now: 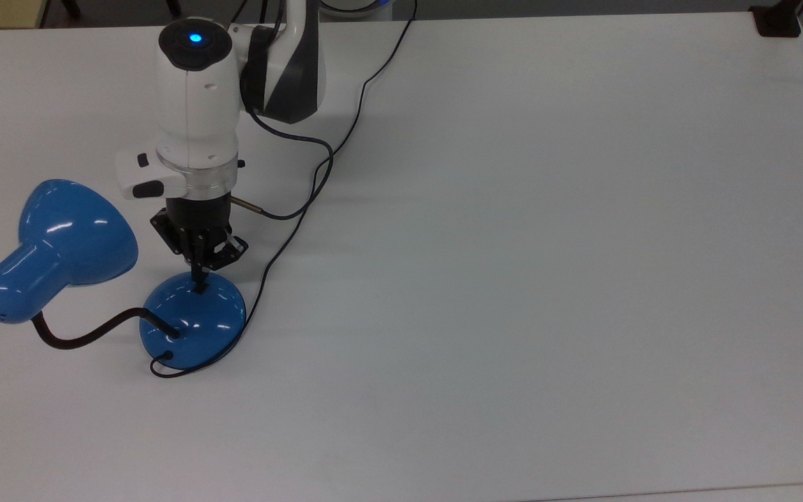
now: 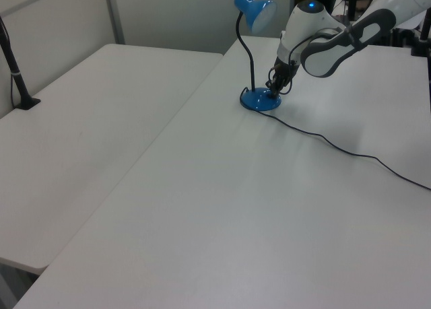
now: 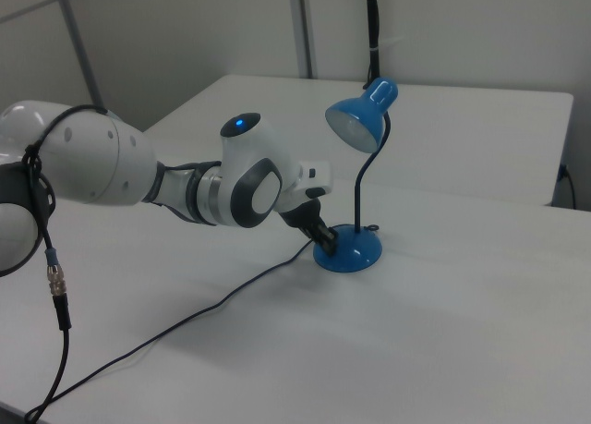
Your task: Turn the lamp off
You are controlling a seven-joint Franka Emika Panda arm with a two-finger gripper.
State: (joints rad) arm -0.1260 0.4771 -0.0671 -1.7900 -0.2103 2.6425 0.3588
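While fingers pinched together, hand tips touch glossy domed lamp base, shade unlit.

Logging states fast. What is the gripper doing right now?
Gripper: shut, holding nothing, its tip on the lamp base at the switch.

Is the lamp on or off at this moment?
Off. The lamp shade's opening looks dull, with no bright pool on the table. The claw rests at the base's switch.
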